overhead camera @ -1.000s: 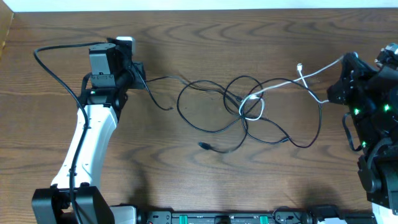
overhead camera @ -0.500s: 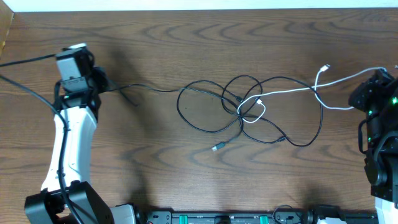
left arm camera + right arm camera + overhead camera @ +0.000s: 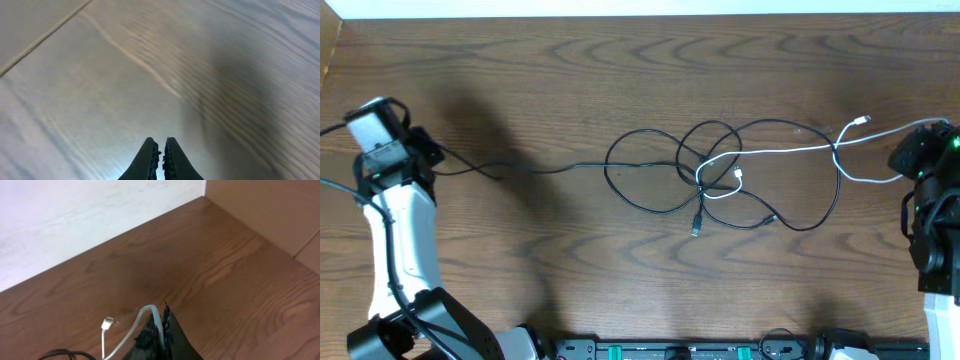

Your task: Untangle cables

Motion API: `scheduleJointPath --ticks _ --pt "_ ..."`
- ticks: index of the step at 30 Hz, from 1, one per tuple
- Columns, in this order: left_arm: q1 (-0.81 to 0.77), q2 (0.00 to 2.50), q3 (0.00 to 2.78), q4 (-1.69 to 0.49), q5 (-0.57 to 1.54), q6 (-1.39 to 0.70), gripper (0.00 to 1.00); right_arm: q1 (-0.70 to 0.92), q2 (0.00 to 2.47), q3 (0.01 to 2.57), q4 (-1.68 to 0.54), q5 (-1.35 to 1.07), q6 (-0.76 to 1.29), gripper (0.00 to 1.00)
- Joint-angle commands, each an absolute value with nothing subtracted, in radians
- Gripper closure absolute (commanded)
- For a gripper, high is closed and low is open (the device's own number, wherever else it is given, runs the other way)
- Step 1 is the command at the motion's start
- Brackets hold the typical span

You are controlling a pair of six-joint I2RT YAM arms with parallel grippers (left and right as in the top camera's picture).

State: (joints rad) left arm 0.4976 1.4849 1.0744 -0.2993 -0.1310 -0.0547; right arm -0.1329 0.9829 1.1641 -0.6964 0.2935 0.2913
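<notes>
The cables lie tangled mid-table: black loops (image 3: pixel 650 175) knotted with a white cable (image 3: pixel 780 150) around the knot (image 3: pixel 718 170). One black strand (image 3: pixel 540 168) runs taut leftward to my left gripper (image 3: pixel 428 153), which is shut on it. In the left wrist view the left gripper (image 3: pixel 161 145) shows closed jaws and no cable. My right gripper (image 3: pixel 908 158) at the far right is shut on the white cable (image 3: pixel 150 311), whose plug (image 3: pixel 106 324) hangs free beside it. A loose black plug (image 3: pixel 696 228) lies below the knot.
A rail with equipment (image 3: pixel 670 350) runs along the table's front edge. A white wall (image 3: pixel 75 215) borders the table's back edge, and a wooden panel (image 3: pixel 270 210) stands at the right corner. The left arm's thick black cable (image 3: pixel 335 185) loops at the far left.
The left arm swung further left, drawing its black strand out straight. The right gripper drew the white cable rightward. The loops stayed about the same size, and the loose black plug slid right.
</notes>
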Motion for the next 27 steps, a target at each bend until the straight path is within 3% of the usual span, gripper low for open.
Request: scheduleJointPath --ticks 1,12,19,27 --pt "0.579 1.494 1.084 -0.298 -0.151 -0.102 0.92 -0.139 1.000 1.169 -0.698 0.307 0.276 0.99" --pt "0.821 1.494 1.084 -0.307 -0.142 -0.348 0.92 -0.139 1.014 1.169 -0.699 0.278 0.277 0.99" --pt "0.887 1.494 1.084 -0.318 -0.139 -0.483 0.92 -0.139 1.014 1.169 -0.700 0.278 0.277 0.99" --pt "0.913 1.494 1.084 -0.196 0.189 -0.690 0.92 -0.139 1.015 1.169 -0.700 0.259 0.283 0.99"
